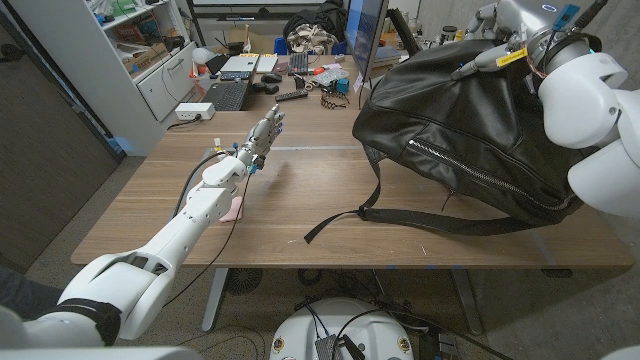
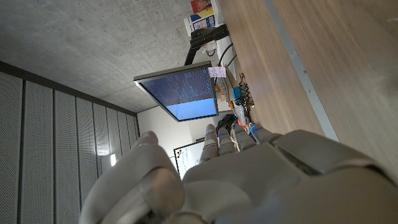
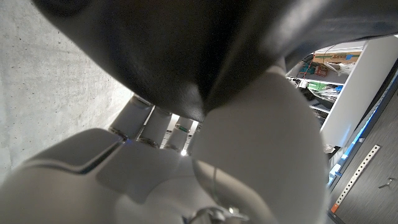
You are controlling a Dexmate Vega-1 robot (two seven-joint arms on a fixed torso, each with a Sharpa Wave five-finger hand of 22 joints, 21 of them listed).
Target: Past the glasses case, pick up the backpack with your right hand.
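The black leather backpack (image 1: 460, 125) is sitting at the right side of the wooden tabletop (image 1: 300, 200), its upper part raised toward the far right corner while its base and a long strap (image 1: 345, 218) are trailing on the wood toward the middle. The right arm is reaching in from the right edge over the bag's top; in the head view the right hand itself can be seen at the top of the bag. In the right wrist view, the right hand (image 3: 186, 155) is sitting directly against dark leather, with the bag's surface pressing down over the fingers (image 3: 155, 124), and they are closed on it.

Well apart, above the left half of the tabletop, the left hand (image 1: 265, 135) is hovering with its fingers extended and apart, holding nothing. A small pink object (image 1: 233, 210) is lying beside the left forearm. A monitor (image 1: 365, 40) is standing at the far edge just behind the bag, with a laptop (image 1: 225, 95) and a remote (image 1: 291, 96) farther left.
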